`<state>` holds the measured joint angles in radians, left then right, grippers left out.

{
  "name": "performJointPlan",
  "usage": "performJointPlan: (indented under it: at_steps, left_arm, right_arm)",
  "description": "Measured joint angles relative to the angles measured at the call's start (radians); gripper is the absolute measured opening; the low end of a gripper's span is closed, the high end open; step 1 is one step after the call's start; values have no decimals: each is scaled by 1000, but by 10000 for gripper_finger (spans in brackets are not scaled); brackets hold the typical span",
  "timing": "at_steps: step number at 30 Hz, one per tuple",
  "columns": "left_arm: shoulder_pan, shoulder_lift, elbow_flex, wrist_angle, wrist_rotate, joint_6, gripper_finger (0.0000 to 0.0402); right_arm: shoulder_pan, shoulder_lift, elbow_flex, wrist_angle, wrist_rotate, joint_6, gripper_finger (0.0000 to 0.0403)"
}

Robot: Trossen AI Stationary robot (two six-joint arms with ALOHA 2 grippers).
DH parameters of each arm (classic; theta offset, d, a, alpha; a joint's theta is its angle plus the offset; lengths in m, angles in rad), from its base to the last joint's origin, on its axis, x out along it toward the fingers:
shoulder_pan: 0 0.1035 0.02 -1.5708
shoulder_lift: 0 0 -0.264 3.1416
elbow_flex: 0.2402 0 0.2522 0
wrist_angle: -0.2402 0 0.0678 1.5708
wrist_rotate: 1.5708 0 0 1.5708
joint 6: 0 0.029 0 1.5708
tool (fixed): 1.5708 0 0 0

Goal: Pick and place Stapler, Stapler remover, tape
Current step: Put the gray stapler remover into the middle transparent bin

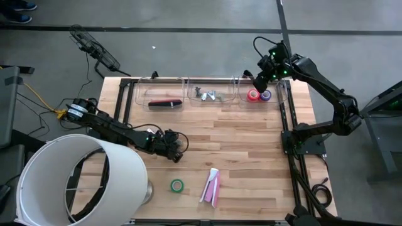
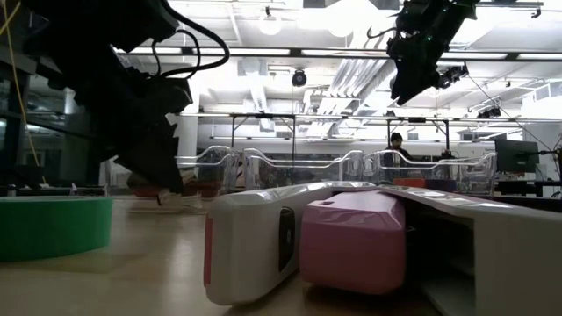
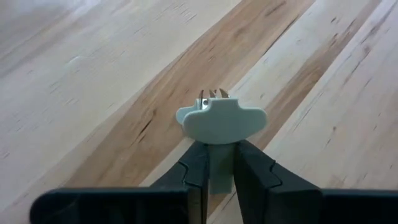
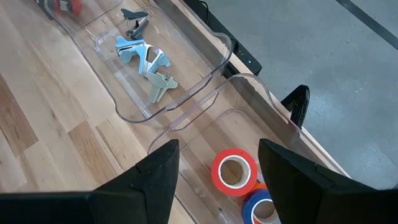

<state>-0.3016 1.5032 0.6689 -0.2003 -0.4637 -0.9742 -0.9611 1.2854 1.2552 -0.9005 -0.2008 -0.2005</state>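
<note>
Gripping pale staple remover (image 3: 221, 121) in closed jaws: left gripper (image 1: 178, 145), low over table (image 1: 251, 150) centre-left. Right gripper (image 1: 259, 80), jaws open, nothing held, above right bin w/ red-orange tape (image 4: 234, 171). Green tape (image 1: 177, 185), pink-white stapler (image 1: 211, 186) near front edge.

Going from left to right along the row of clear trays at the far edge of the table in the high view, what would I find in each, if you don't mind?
Dark stapler → staple removers → red tape roll → blue tape roll.
</note>
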Motion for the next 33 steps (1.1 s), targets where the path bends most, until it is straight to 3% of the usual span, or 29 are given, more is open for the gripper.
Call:
performJointPlan:
  at_steps: [8, 17, 25, 33]
  left_arm:
    - [1, 0, 6, 36, -64, -3, 42]
    - [21, 0, 87, 45, -271, 0, 42]
    - [142, 0, 159, 60, -273, 57, 42]
    - [292, 0, 184, 264, -210, 238, 42]
  right_arm:
    - [0, 0, 0, 0, 0, -2, 211]
    - [0, 0, 0, 0, 0, -3, 211]
    - [0, 0, 0, 1, 0, -2, 211]
    - [0, 0, 0, 1, 0, -2, 211]
